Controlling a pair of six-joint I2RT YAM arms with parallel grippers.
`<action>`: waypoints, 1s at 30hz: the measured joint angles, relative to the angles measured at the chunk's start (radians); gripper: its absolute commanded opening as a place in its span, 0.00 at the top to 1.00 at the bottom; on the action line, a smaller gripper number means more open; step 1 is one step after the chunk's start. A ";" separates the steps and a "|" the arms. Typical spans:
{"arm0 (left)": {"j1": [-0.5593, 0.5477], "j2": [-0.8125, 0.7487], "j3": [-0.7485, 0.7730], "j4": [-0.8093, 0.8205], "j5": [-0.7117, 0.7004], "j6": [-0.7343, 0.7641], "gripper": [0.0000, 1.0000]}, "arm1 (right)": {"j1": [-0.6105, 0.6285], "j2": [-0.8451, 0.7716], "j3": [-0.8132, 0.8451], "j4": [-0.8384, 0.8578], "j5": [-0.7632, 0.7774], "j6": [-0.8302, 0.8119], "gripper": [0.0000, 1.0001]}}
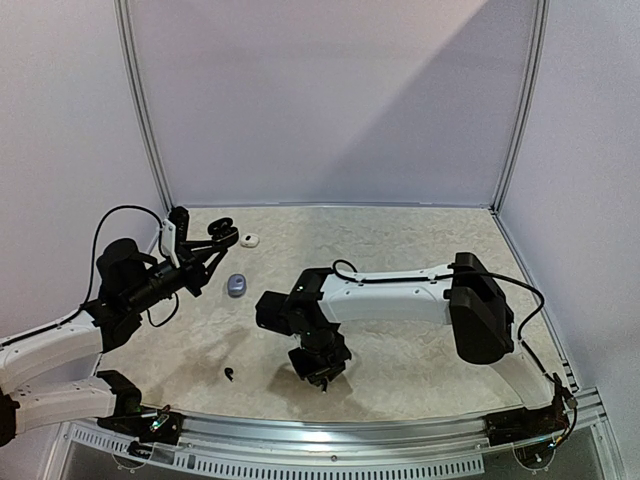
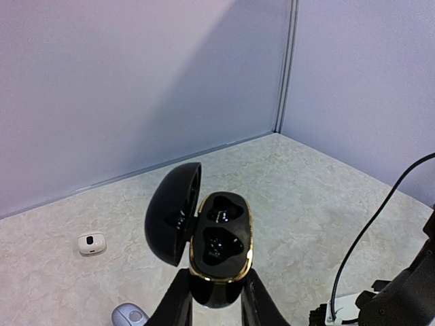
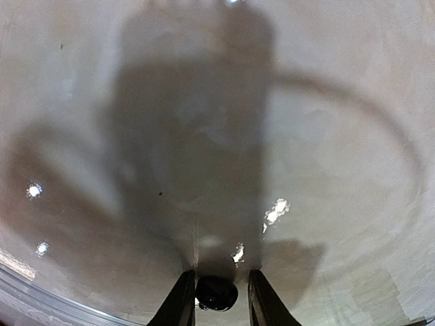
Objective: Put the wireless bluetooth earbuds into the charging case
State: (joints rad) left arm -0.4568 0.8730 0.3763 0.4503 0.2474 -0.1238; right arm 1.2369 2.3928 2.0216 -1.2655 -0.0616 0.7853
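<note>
L gripper (image 2: 214,291) clamps the flipped-open black case (image 2: 219,239).
R gripper (image 3: 216,282) narrow, black bud (image 3: 217,293) btwn its fingertips, can't tell if pinched.

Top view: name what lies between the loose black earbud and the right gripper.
Only bare table separates the loose black earbud from the right gripper, in the top view.

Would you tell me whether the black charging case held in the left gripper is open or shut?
Open: the charging case has its lid swung back to one side, baring the gold-rimmed inside.
</note>
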 measured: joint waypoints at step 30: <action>0.002 0.104 0.161 0.058 0.227 0.186 1.00 | -0.085 -0.852 -0.378 0.861 0.459 -0.682 1.00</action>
State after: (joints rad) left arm -0.4549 0.9768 0.5369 0.5079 0.4747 0.0620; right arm 1.1519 1.5410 1.6440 -0.4042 0.3977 0.1028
